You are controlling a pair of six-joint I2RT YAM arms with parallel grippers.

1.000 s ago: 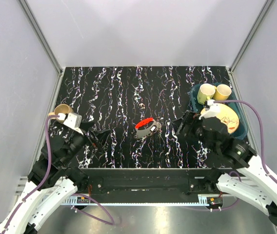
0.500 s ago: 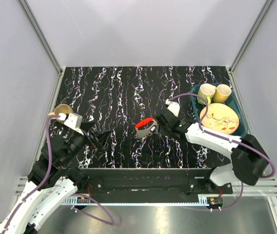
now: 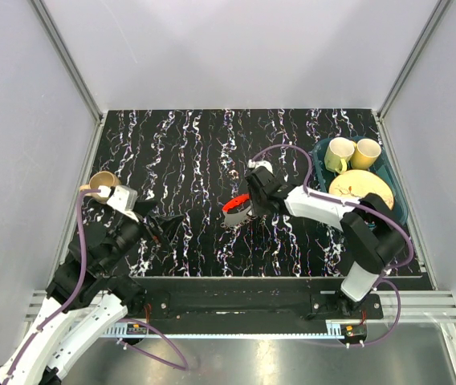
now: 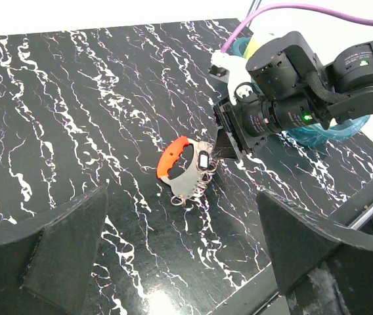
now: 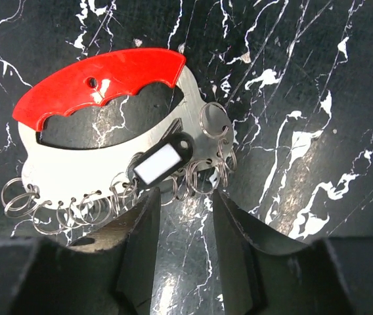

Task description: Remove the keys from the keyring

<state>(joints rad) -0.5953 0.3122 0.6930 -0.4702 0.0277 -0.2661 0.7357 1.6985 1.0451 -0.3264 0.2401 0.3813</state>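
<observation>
The keys, bunched with a red piece, lay flat near the centre of the surface. Right claw sat just beside them at their 3 o'clock, fingers slightly parted, grasping nothing. Left claw was well apart at 9 o'clock, released wide

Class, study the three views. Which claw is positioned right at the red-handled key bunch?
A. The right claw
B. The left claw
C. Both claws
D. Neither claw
A: the right claw is open, with its tips just short of the ringed edge of the key bunch, while the left claw is well off to the left, apart from it.
</observation>
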